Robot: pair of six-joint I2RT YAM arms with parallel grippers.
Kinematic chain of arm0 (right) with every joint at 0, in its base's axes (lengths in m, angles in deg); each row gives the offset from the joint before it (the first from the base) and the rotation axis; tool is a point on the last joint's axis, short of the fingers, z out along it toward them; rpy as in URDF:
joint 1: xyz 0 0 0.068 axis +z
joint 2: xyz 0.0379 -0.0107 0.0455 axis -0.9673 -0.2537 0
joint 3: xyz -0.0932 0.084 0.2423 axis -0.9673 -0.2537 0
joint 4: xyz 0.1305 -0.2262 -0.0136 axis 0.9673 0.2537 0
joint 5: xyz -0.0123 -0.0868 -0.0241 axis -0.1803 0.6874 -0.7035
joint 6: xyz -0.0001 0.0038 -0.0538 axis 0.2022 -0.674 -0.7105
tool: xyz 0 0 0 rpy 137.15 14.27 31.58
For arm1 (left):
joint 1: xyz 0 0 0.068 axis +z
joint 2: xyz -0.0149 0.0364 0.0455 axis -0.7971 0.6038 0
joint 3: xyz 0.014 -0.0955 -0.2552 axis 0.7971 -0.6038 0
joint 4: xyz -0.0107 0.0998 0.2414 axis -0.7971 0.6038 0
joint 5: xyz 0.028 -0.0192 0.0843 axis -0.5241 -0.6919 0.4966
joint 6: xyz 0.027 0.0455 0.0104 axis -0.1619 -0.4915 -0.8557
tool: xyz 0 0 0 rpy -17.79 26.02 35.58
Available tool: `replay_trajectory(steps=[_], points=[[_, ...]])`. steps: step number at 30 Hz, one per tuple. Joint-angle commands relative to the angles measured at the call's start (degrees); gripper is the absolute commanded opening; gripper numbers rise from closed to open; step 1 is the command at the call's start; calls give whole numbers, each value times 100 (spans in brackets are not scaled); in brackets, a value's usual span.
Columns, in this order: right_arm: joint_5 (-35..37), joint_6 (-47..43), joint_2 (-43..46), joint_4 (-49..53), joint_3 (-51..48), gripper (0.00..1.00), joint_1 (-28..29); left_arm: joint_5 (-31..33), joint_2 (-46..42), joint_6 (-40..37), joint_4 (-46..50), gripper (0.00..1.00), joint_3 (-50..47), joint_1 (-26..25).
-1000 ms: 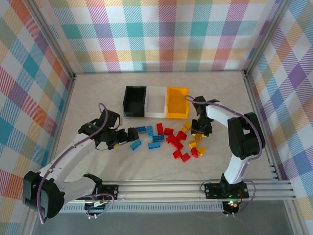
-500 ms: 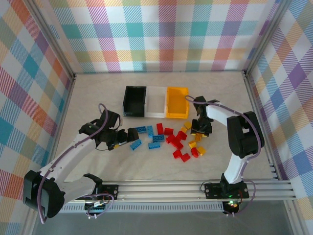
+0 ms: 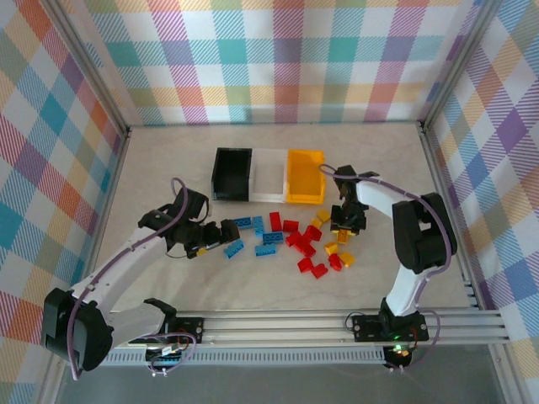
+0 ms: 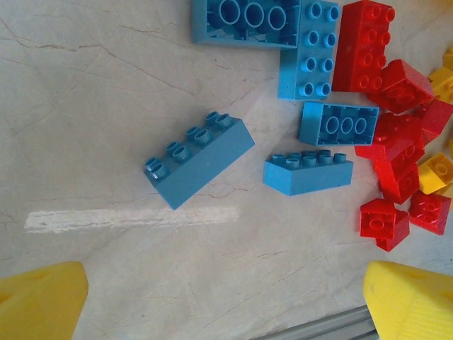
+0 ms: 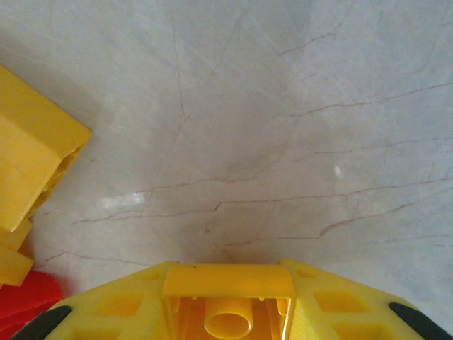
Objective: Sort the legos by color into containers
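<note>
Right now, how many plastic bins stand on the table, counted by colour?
Black rectangular plastic bin: 1
White or clear rectangular plastic bin: 1
Yellow-orange rectangular plastic bin: 1
Total: 3

Bright, even light, soft shadows, faint sheen on the table (image 5: 120,202), near foreground blurred

legos (image 3: 290,225): blu/red/yel, loose heap | bins (image 3: 268,175): blk/wht/yel, side-by-side row behind
</note>
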Motion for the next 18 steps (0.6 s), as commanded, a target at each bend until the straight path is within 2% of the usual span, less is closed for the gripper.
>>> replay_trajectory(steps=[1,11,18], points=[[81,-71,330,313,81,36,-19,-25,51,71,-75,100,39,-55],[-18,-43,972,993,770,36,-17,-17,-2,43,-158,100,131,-48],[-394,-114,1027,1462,1850,36,0,19,-153,-23,-180,100,206,-48]])
